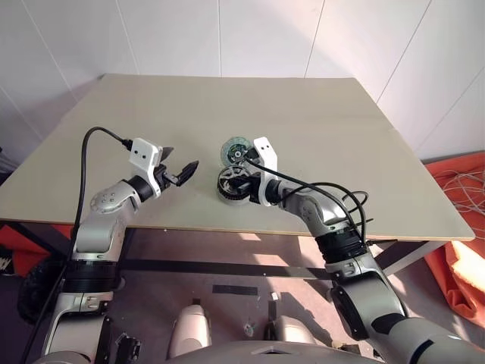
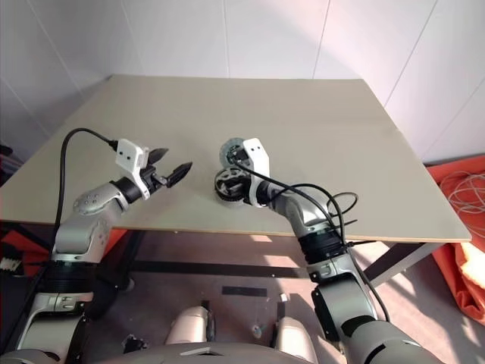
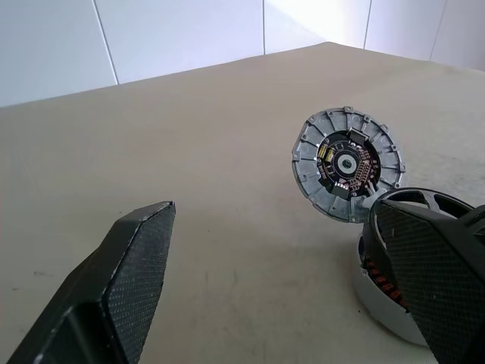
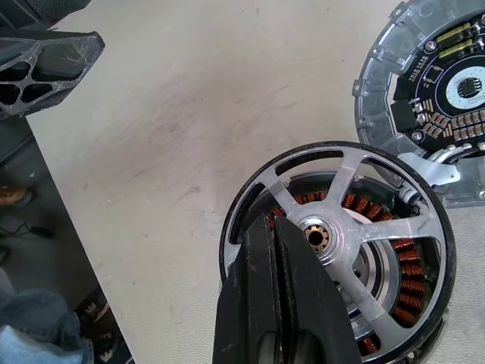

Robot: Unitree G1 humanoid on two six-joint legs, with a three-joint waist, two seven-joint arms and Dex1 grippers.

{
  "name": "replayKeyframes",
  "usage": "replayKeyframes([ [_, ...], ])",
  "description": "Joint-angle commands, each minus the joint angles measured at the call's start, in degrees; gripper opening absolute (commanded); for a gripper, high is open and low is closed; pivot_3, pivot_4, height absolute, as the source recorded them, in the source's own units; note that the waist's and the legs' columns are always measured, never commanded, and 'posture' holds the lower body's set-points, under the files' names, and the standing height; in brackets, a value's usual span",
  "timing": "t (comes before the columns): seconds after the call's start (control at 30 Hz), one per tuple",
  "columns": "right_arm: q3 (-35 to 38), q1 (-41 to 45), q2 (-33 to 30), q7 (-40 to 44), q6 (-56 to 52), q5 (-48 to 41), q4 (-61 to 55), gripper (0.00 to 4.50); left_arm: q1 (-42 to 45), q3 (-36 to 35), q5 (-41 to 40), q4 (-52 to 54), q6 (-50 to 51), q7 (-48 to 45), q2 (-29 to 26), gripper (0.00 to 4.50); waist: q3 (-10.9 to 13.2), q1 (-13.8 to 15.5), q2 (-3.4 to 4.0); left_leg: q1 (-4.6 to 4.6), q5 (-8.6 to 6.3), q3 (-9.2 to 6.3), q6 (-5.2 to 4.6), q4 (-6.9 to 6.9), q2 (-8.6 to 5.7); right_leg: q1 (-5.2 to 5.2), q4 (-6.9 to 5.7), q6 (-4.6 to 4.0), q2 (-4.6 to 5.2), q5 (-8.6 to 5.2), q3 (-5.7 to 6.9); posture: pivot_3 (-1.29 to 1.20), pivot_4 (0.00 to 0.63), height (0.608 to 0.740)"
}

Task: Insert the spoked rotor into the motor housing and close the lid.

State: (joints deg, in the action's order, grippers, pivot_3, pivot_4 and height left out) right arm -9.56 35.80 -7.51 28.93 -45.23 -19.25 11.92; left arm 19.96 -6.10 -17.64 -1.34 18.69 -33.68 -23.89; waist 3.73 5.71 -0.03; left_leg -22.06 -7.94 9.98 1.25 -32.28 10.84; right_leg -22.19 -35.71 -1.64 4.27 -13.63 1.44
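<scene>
My right tool (image 4: 276, 250) is pressed closed, its fingertips over the spoked rotor (image 4: 379, 227) beside the hub; whether they pinch a spoke I can't tell. The rotor sits in the top of the motor housing (image 1: 232, 189), copper windings showing between its slim silvery spokes. The ribbed grey lid (image 3: 348, 163) stands open just beside it, partly cut off. My left tool (image 1: 176, 167) hangs open and empty over the pale bench (image 1: 318, 114)

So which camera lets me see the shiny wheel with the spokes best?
The right wrist view: the spoked rotor sits close up on the motor housing, spokes and hub plain. In the eye views it is small beside the right end effector. The left wrist view catches just its edge.
</scene>
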Motion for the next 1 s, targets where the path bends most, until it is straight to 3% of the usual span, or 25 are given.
replayKeyframes([
  [0.03,1.35,1.45,0.05,-0.16,1.16,0.58,0.46,0.06,0.77,-0.76,0.05,1.08,-1.30,0.23,-0.41,4.50,0.00,0.00,0.00,0.00,0.00,0.00,0.00,0.00,0.00,0.00,0.00,0.00,0.00,0.00,0.00,0.00,0.000,0.740],
  [1.0,3.82,-0.11,0.01,-0.63,-9.01,-3.07,-8.87,0.06,1.54,-1.13,0.22,-0.91,-2.45,0.59,-0.73,4.50,0.00,0.02,0.00,0.05,0.00,0.00,0.00,-0.01,0.01,0.04,0.00,-0.01,0.00,0.01,0.00,0.00,0.000,0.740],
])
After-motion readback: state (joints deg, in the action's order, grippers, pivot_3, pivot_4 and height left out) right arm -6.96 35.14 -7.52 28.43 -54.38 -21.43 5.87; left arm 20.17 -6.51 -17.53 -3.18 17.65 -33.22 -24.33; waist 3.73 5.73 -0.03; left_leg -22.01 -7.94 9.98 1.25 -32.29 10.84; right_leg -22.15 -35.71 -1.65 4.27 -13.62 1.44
